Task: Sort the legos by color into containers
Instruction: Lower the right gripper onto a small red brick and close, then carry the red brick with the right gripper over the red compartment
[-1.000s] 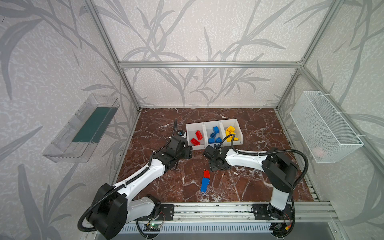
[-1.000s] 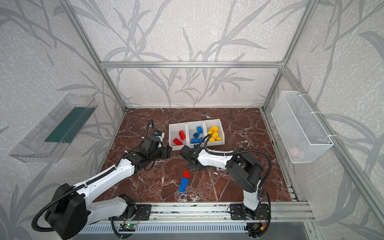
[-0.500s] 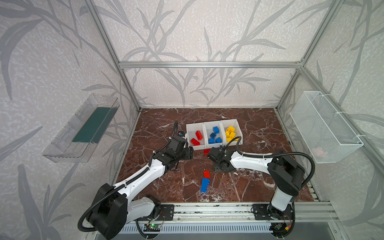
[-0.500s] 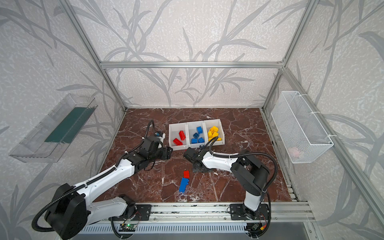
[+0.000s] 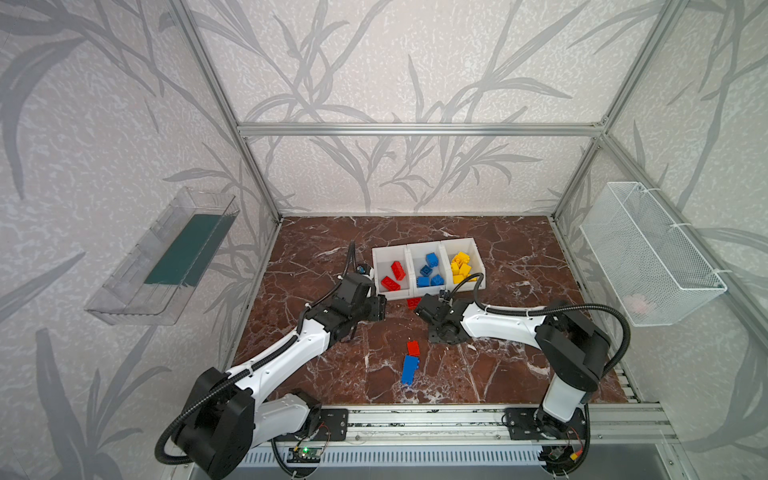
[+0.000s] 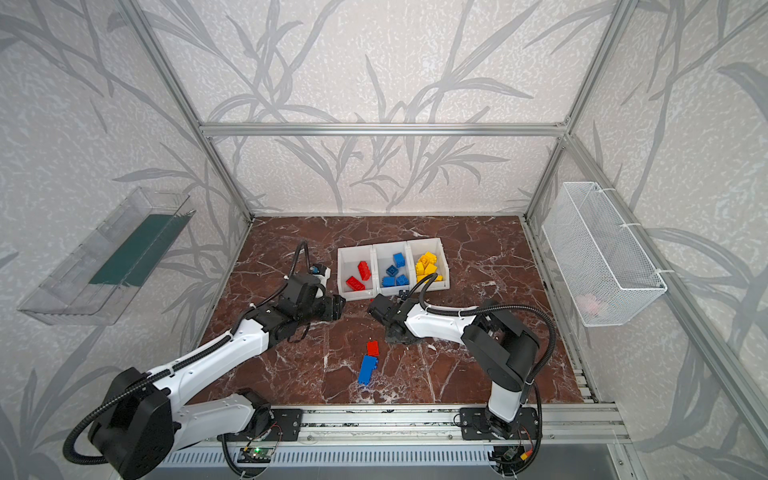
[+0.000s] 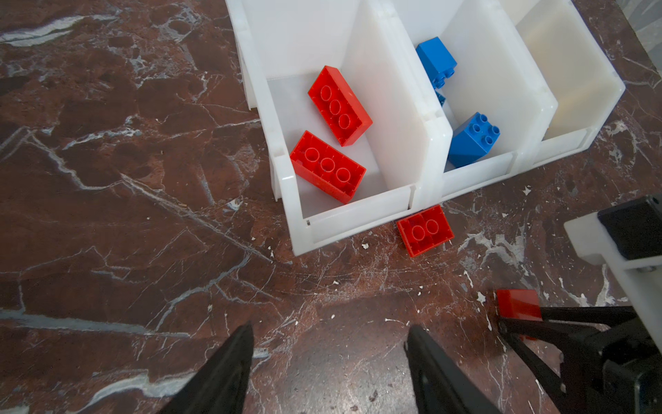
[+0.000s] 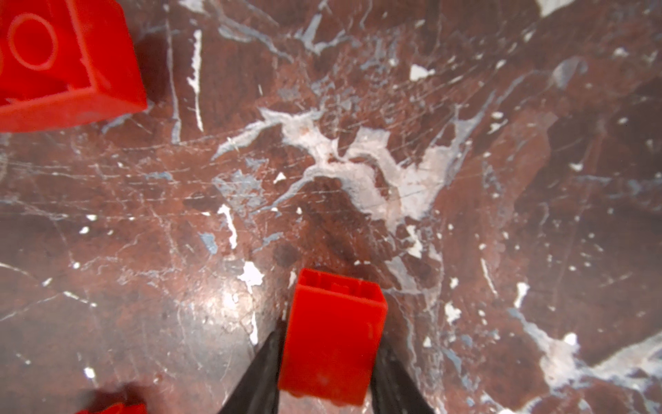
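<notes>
- Reddish marbled tabletop [image 5: 478, 374] is enclosed by leaf-patterned walls. Toward 12 o'clock, three white boxes [image 5: 457, 247] are set in a row, with red, blue and yellow bricks sorted apart in them.
- The step in hand is judged to be the pick-up of a small red brick [image 8: 333, 315]. It is pinched between the fingers of the right pincer [image 8: 329, 338], which is closed tight on its sides, low over the table. Whether the brick has left the surface cannot be told.
- The red box [image 7: 358, 215] lies at about 11 o'clock from that pincer in both top views. A lift, a short carry over the front wall and a release are called for next.
- The left pincer [image 7: 329, 328] is held roughly half open and empty, above bare table just before the red box.
- Three more bricks are yet to be sorted. A loose red brick [image 7: 424, 229] is touching the boxes' front wall. A second red brick [image 5: 413, 347] and a blue brick [image 5: 409, 369] are laid end to end at 6 o'clock of the right pincer.
</notes>
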Available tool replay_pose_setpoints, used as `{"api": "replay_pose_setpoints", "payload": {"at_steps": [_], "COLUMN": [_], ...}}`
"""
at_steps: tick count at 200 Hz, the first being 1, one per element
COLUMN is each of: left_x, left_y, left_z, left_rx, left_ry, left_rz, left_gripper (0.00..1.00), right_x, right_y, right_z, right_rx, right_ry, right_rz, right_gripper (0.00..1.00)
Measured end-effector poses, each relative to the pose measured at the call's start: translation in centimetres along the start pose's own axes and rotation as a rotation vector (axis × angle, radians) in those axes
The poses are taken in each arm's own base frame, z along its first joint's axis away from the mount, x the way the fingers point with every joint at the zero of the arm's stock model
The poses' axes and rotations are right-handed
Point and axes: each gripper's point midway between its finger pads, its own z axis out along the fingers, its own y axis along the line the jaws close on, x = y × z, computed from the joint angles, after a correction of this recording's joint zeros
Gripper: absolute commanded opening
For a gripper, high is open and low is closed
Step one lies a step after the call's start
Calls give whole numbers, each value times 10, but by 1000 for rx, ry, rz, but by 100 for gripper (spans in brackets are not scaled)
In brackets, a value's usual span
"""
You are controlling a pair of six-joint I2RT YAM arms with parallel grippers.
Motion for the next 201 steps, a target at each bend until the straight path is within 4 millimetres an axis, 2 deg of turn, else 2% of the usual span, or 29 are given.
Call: {"api": "replay_pose_setpoints", "payload": {"at_steps": [52,71,92,120,140,161,183,191,201], "left_x": [2,1,1,5,7,10,16,18,19], "left_y": [2,2,3,5,6,8,10,11,12], "left_z": [-4,-5,-6,-9,-13,-19,-22,-23,-25], "left_rx": [1,0,-4,-7,-6,-1,-3,-4,-4], "left_ry": [-8,-14,-15,-17,-21,-31,-26,-24,-24], "left_rz": [-2,-7,-12,-26,-41,-59,-74,-76,-80], "left_gripper": [70,70,70,70,70,70,70,70,70], "right_x": [-2,-12,-39,-94,-130,-158,-173,-175,-175], "right_y": [-2,3,26,78,108,131,146,149,149], "right_z": [-3,-12,-35,-73,-86,-80,-57,-49,-39], "right_rx": [16,18,-26,-134,-183,-204,-206,-203,-195], "right_ry": [-3,-18,-75,-196,-259,-287,-263,-251,-232], "right_rz": [-43,-81,-126,-190,-230,-266,-297,-308,-318], "right_gripper": [33,33,33,33,33,33,35,38,47]}}
